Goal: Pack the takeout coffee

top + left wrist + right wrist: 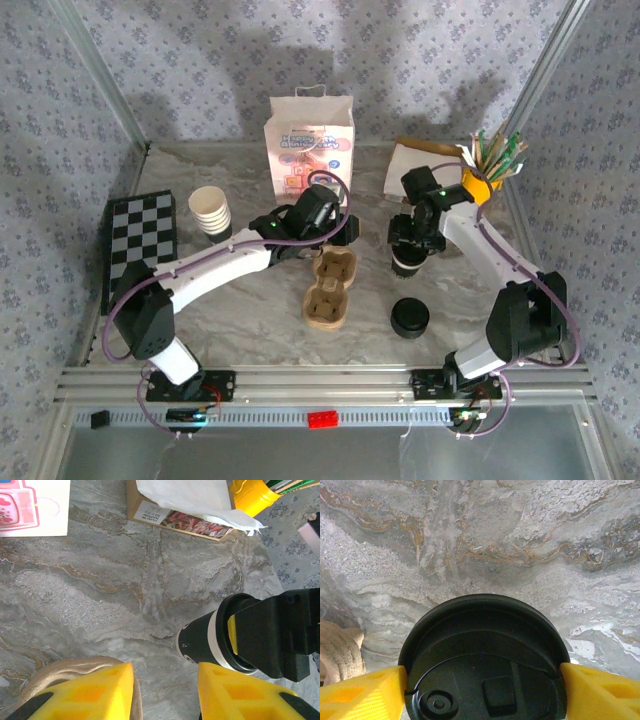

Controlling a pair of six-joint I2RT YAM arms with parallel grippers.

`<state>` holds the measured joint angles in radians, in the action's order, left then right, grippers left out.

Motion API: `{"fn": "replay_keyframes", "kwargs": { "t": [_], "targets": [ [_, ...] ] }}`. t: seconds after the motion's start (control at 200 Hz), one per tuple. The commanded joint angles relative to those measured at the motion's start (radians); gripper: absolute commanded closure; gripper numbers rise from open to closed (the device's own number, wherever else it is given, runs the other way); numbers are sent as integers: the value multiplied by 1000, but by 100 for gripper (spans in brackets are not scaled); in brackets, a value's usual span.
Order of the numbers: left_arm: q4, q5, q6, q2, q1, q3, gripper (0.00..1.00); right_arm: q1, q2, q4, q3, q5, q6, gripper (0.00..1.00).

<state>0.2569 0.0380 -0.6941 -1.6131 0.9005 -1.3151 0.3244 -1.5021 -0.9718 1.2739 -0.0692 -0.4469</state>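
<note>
Right end effector [483, 672]: clamped on the lid [485, 630] of the cup [197, 642].
Left end effector [165, 672]: fingers apart, empty, beside the carrier [330, 290].
Nearby: black round object [409, 318] at the cup's 6 o'clock.

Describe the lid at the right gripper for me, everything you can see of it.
The lid is round black plastic, with a raised rim, a small rectangular recess and a round dimple on top. It sits on the cup, which stands upright on the marble table. The right gripper straddles it from above, and its yellow fingers seem to touch the rim on opposite sides.
</note>
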Motion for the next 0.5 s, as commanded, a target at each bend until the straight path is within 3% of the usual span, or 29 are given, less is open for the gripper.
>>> {"fn": "replay_keyframes", "kwargs": {
  "t": [0.0, 0.495],
  "targets": [
    [-19, -12, -10, -7, -9, -16, 62, 8, -6, -17, -2, -33, 10, 20],
    [-11, -21, -15, -6, -11, -21, 62, 16, 22, -21, -19, -14, -2, 13]
  ]
}}
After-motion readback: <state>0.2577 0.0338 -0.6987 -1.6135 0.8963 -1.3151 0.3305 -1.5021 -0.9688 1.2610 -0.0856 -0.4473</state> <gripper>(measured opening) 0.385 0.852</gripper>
